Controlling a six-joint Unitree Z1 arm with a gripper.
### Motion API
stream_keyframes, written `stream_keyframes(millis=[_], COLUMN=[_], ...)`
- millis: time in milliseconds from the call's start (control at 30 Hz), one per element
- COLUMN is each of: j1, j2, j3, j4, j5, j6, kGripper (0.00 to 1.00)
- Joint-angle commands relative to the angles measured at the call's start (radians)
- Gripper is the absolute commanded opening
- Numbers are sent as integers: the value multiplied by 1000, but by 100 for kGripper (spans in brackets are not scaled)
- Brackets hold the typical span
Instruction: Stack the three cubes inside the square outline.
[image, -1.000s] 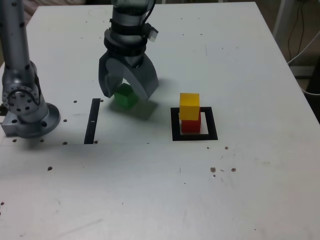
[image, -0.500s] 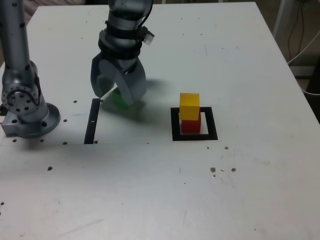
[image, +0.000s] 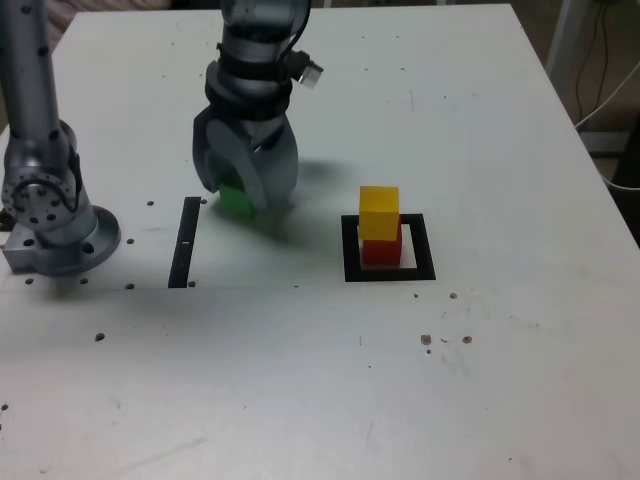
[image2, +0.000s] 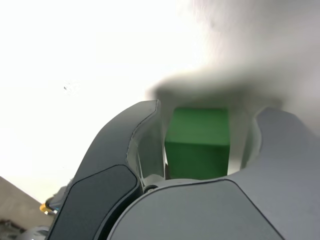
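The green cube (image: 234, 202) rests on the white table, left of the square outline (image: 352, 270) in the exterior view. My gripper (image: 243, 205) is lowered over it with one finger on each side. In the wrist view the green cube (image2: 197, 142) fills most of the space between the dark fingers (image2: 125, 145) of the gripper (image2: 207, 112). Only thin pale strips show beside it, and contact is unclear. Inside the outline, the yellow cube (image: 379, 212) stands on the red cube (image: 381, 250).
A narrow black strip (image: 183, 243) lies just left of the gripper in the exterior view. The arm's grey base (image: 50, 225) stands at the far left. Small dark specks dot the white table (image: 480, 150). Cables hang past the table's right edge.
The gripper's jaws have narrowed from wide apart to close around the green cube. The gripper shifted slightly left and lower, and the cube now sits a little further left.
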Motion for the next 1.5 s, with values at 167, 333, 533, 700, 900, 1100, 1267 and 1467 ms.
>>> stream_keyframes(millis=[167, 333, 533, 700, 900, 1100, 1267, 1467], j1=[8, 12, -48, -127, -183, -188, -177, -135], j2=[-32, -30, -69, -86, -57, -57, -70, -87], j3=[-11, -75, -247, -365, -499, -521, -475, -370], j4=[16, 86, 308, 383, 483, 511, 509, 493], j5=[21, 30, 55, 63, 76, 85, 112, 120], j6=[-3, -41, -206, -347, -420, -420, -382, -329], kGripper=[46, 30, 27, 26, 24, 23, 51, 98])
